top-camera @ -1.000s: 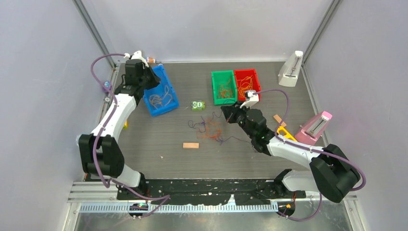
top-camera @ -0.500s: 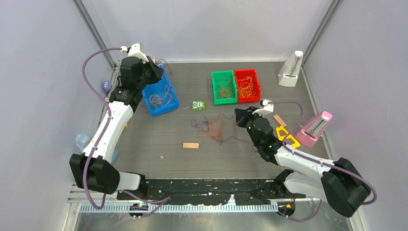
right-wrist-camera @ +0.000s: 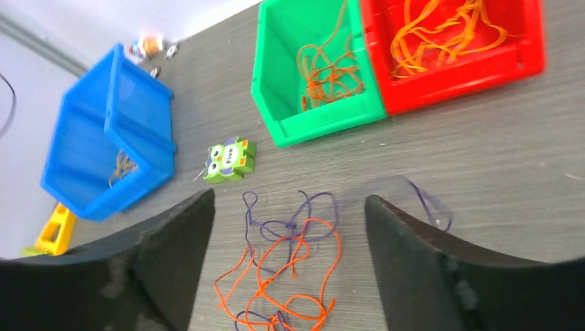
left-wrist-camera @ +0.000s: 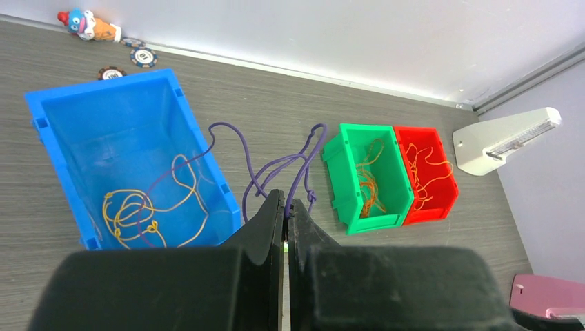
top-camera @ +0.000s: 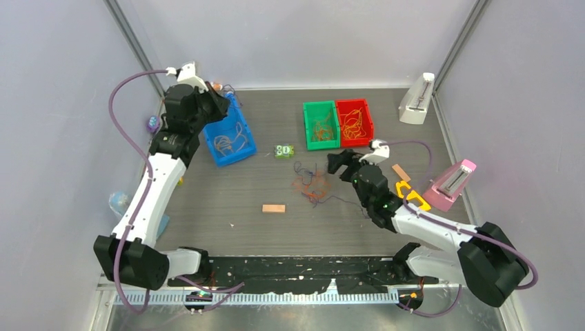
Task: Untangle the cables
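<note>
Sorting seems to us the step in hand: the left claw is pinched shut on a purple cable, whose loops hang from its fingertips above the surface, just beside the right wall of the blue bin. The next move, as we judge it, calls for carrying that cable over the rim and letting go only once the trailing loops are inside, since a loop draped over the wall could slide back out. The right claw stands wide open, gripping nothing, above the tangle of orange and purple cables left on the surface in front of the bins. Its turn calls for closing on a single strand at the tangle's edge instead of the knotted middle. The blue bin holds yellow strands; the purple one seen in front of them is the held cable's own tail. The green bin holds orange strands, and the red bin, touching it on the right, holds paler orange strands.
</note>
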`<state>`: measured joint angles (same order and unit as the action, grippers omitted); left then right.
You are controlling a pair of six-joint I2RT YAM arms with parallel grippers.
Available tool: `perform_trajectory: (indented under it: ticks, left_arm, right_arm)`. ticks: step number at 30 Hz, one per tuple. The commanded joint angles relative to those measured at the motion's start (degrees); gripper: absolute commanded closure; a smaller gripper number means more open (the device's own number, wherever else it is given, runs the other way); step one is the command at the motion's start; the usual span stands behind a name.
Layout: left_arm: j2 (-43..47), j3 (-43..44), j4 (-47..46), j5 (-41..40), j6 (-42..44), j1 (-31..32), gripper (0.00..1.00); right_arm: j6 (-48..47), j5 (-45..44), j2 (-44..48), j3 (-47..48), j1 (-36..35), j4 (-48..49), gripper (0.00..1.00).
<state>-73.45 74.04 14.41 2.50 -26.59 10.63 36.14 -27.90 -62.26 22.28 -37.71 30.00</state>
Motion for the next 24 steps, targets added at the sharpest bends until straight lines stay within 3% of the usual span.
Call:
perform_trajectory:
  ticks: [1,6,11,19,24]
  left_arm:
    - [5.58,-1.28,1.01,-0.48,1.06,-0.26,1.0]
    - [14.73,-9.23,4.54,-8.12,-1.14,-1.2,1.0]
    - [24.19,-15.51,8.29,-9.08,-3.62,-7.65,1.0]
    - [30.73,-17.29,12.35,-6.91,-3.94,-9.92,1.0]
    - [31.22,-17.52,13.0,-6.02,-3.68,-10.1,1.0]
  right_arm:
    - [-11.73,6.56,-4.78,12.3,-2.98,-3.87,0.04]
    - [-18.84,12.66,-18.4,36.63,-6.98,-25.18,0.08]
    - [-19.55,16.62,-34.72,54.83,-9.01,-36.51,0.07]
    - [-21.08,21.61,-57.42,84.43,-9.54,-44.77,0.09]
    - [-20.15,20.66,-67.99,95.37,-9.92,-47.44,0.12]
